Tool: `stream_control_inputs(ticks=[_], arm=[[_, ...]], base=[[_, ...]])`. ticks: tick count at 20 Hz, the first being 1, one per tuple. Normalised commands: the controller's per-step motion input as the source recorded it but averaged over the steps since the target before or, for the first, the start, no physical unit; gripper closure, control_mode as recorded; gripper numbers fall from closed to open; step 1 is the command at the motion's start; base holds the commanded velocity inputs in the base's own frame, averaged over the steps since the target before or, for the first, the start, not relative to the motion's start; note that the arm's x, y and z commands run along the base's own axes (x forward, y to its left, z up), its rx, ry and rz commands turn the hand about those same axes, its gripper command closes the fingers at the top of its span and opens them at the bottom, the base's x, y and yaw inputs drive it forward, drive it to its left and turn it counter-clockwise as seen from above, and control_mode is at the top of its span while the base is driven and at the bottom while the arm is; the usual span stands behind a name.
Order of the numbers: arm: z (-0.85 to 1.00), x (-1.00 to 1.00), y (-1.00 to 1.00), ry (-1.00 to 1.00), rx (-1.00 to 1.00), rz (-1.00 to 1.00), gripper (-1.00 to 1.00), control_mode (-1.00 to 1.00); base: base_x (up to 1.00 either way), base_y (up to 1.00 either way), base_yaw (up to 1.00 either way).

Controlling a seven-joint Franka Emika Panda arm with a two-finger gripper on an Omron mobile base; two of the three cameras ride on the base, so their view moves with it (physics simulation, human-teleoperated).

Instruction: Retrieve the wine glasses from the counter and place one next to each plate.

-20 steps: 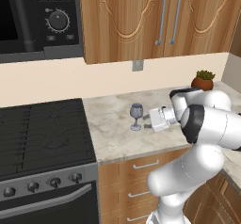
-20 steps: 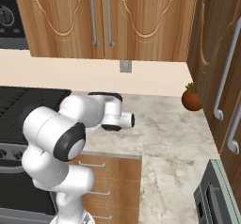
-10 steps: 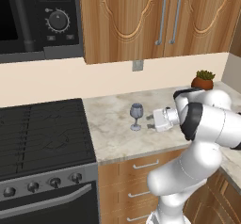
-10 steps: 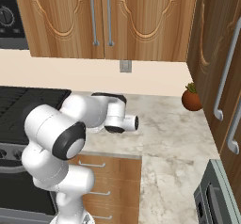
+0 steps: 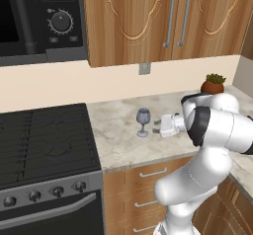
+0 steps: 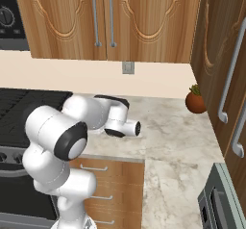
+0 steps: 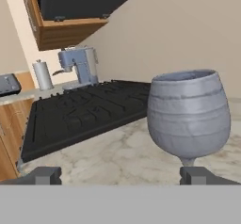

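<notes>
Gripper (image 5: 159, 126) has crept closer to the glass (image 5: 143, 122) at frame centre; fingers spread, grasp not yet made.

Left base view sits to the left of the arm, looking forward and down over the light beige veined marble counter (image 5: 123, 145) and black gas stove (image 5: 44, 140). Right base view takes the same counter (image 6: 178, 132) from further right. Hand view sits low and close, facing the grey-blue stemmed wine glass (image 7: 188, 112) with the stove (image 7: 80, 110) behind.
</notes>
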Motion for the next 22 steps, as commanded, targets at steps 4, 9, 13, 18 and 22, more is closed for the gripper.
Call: stream_control_inputs(ticks=[4,9,13,18,22], arm=[[-0.07,0.21,0.03,0.0,0.0,-0.11,-1.0,-1.0],[-0.15,0.08,0.02,0.03,0.0,-0.07,-1.0,-1.0],[-0.11,0.04,0.05,0.05,0.0,-0.04,-1.0,-1.0],[-0.03,0.25,0.02,0.0,0.0,-0.03,-1.0,-1.0],[-0.06,0.31,0.0,0.0,0.0,-0.02,-1.0,-1.0]], base=[[0.0,0.0,0.0],[0.0,0.0,0.0],[0.0,0.0,0.0],[0.0,0.0,0.0],[0.0,0.0,0.0]])
